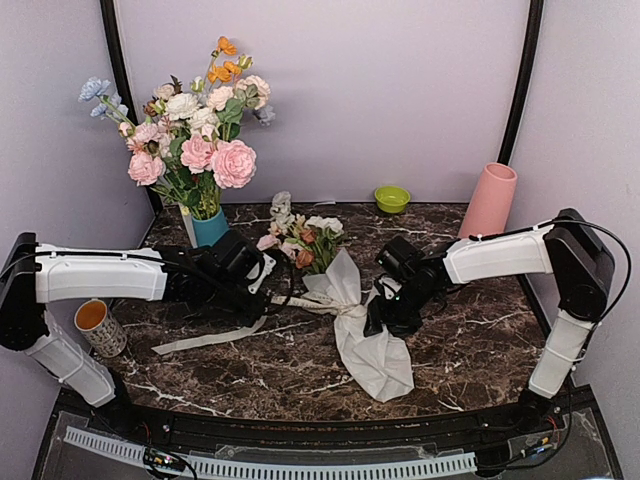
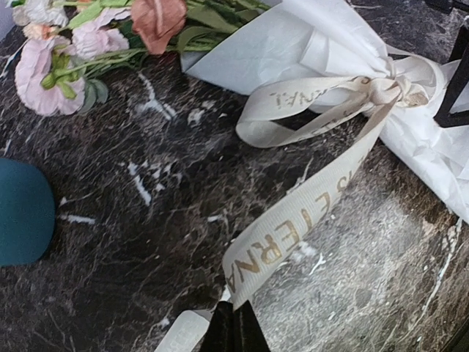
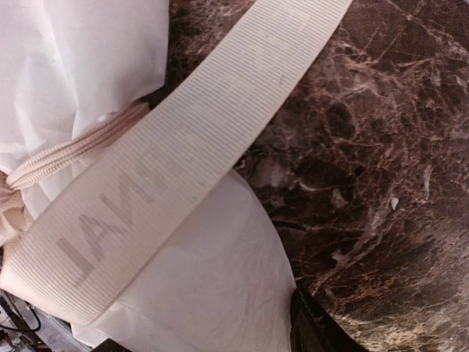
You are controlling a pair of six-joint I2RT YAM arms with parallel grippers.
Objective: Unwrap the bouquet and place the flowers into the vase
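Found small bunch of white, cream and pink flowers in cream translucent paper lying flat mid-bench. Noted blooms toward far edge, loose paper tail toward near edge; long axis far-to-near, canted slightly rightward at the near end. Traced cream woven ribbon with gold lettering to a knot around the wrap's waist, not yet undone. Logged left gripper clamped tight on one ribbon tail, left of the knot, tail running from knot to fingers across dark veined marble bench. Placed right gripper hard against the wrap's right flank, just beside the knot; jaws about half open, could not tell if anything gripped. Marked tall matte salmon-pink vase upright at far right corner, well apart from bouquet, no stems showing. Judged knot between both grippers, coming pull likely leftward, crosswise to long axis. Reckoned right arm nearer the vase.
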